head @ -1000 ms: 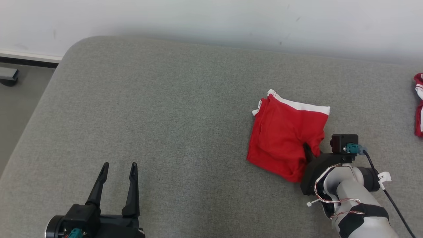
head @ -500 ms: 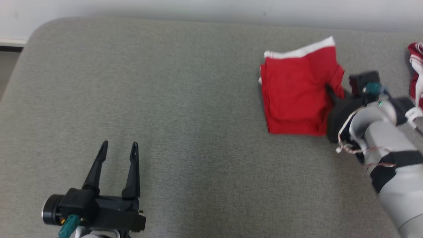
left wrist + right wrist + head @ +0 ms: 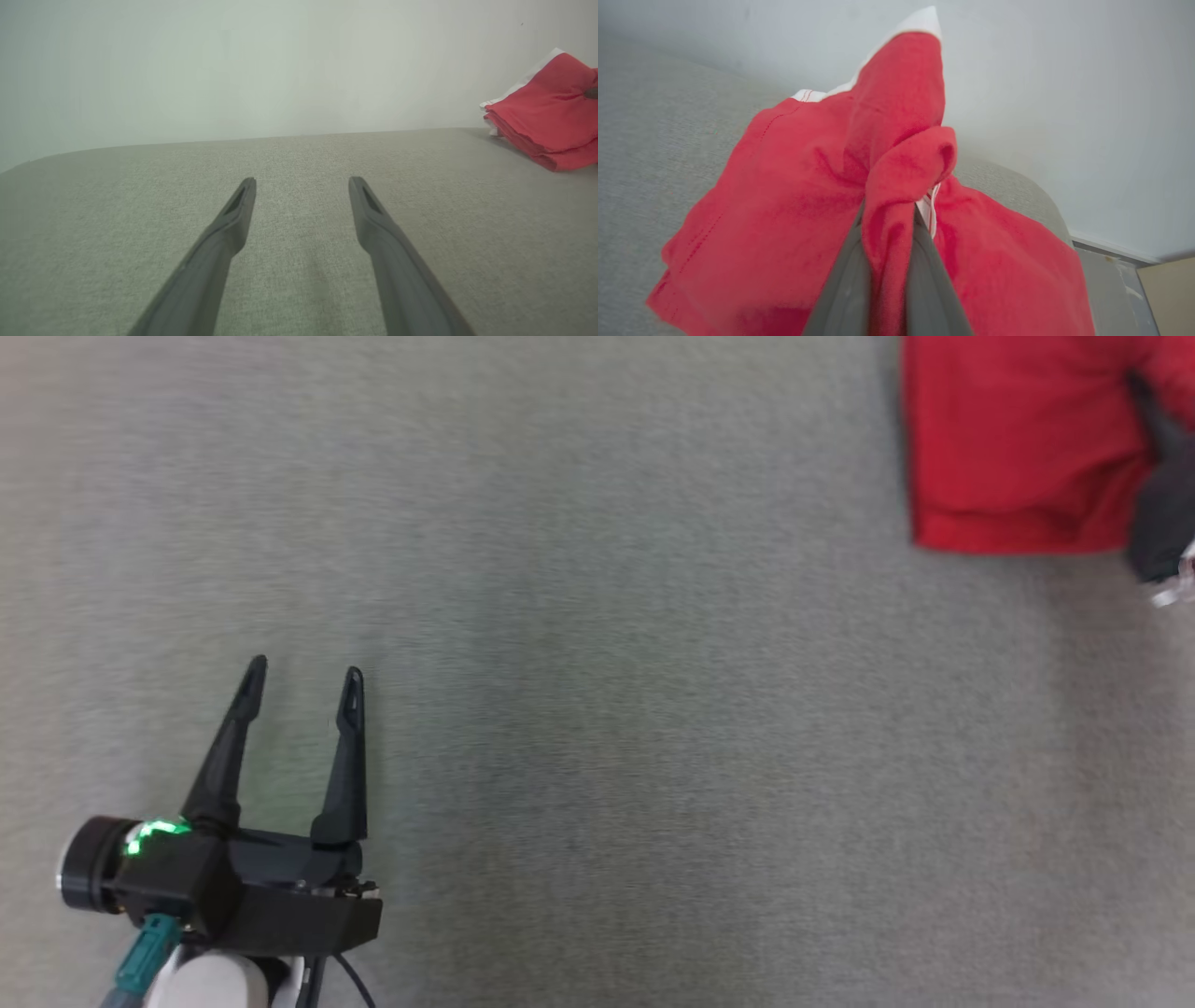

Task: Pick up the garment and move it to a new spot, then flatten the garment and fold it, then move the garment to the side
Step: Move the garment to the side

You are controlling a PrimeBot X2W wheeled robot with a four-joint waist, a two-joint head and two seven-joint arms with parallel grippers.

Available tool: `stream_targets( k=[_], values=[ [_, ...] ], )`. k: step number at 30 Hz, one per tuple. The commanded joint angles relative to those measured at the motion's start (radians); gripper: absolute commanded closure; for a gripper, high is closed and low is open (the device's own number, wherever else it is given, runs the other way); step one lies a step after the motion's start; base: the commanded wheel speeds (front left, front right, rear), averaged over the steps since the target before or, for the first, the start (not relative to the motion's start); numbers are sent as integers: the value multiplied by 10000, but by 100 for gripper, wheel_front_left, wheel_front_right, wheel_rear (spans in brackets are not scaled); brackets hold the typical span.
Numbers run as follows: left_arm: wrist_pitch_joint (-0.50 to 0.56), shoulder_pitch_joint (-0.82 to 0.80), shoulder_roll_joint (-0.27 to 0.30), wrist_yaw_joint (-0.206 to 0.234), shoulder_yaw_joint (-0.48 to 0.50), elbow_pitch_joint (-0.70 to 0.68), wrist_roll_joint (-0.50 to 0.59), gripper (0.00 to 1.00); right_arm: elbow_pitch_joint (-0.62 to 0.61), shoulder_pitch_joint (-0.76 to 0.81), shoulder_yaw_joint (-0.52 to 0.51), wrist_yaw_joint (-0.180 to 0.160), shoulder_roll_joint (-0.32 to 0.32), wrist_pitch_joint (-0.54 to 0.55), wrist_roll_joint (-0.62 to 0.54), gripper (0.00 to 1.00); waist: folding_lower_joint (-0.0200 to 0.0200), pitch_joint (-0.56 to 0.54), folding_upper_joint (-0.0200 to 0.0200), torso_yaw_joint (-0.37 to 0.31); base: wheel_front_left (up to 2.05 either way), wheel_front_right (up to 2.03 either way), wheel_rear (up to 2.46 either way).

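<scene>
We see red folded cloth garment with white band (image 3: 1013, 439) on grey fabric bench (image 3: 597, 709), far right. Our right gripper (image 3: 887, 224) pinches its bunched fold; left gripper (image 3: 303, 670) spread, empty.

No readable text, label or number anywhere

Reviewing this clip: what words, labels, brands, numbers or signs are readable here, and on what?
None can be read. The red garment shows plain cloth with no print in view; the left claw carries a green light but no lettering; the grey cushion and the wall are blank.
</scene>
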Motion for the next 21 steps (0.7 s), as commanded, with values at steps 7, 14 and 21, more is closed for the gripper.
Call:
stream_targets(
  k=[7, 14, 21],
  values=[
    [18, -211, 359, 32, -89, -777, 242, 0, -354, -411, -178, -27, -1080, 342, 321, 100, -1, 1312, -2, -1323, 0, 0, 0],
    [282, -318, 534, 56, -217, -1492, 330, 0, -210, -851, -469, -27, -1463, 335, -8, 100, -1, 1805, -2, -1553, 0, 0, 0],
    [373, -305, 609, 70, -315, -1814, 327, 0, 205, -1417, -478, -27, -1702, 327, -760, 100, -1, 2022, -2, -1498, 0, 0, 0]
  ],
)
